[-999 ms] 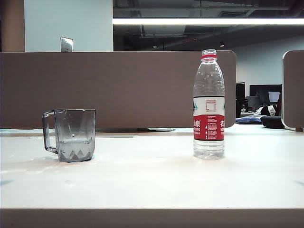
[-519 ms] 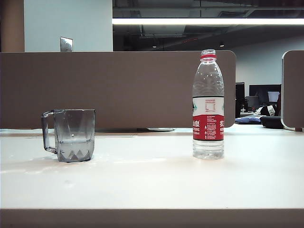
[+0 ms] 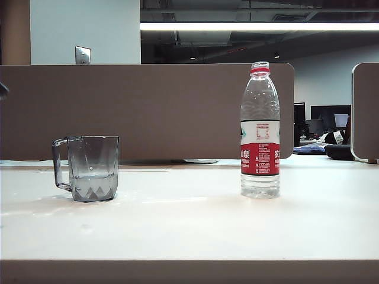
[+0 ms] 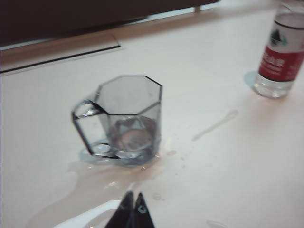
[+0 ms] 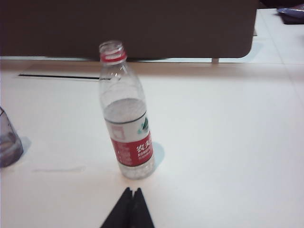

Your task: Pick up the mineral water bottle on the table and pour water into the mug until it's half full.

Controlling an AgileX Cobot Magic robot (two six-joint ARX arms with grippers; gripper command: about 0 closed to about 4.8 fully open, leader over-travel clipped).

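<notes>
Two things stood on the table: the mineral water bottle toward its right side and the mug toward its left, well apart, both set back nearer the far edge than the pale front edge.

The bottle stood upright, long axis vertical, its open neck pointing straight up above the red ring; no cap showed. It was clear plastic and seemed about two-thirds full, so I judged it moderately heavy for its size, thin-walled and apt to dent or spurt under a hard squeeze. The labelled middle looked the best place to take hold: straight-sided, less slick than the ribbed shoulders, and close to the weight. The mug stood upright too, mouth up, its squarish handle turned toward the left edge. It looked rigid, thick-based and steady, though breakable, and a wet patch lay on the table around its foot, which could let it slide.

The left gripper hovered over the table just short of the mug, its dark fingertips pressed together and holding nothing. The right gripper hung short of the bottle, likewise fully closed and empty, so it would have to spread its jaws before any grasp. Only a small dark bit of the left gripper showed in the exterior view, at its left edge.
</notes>
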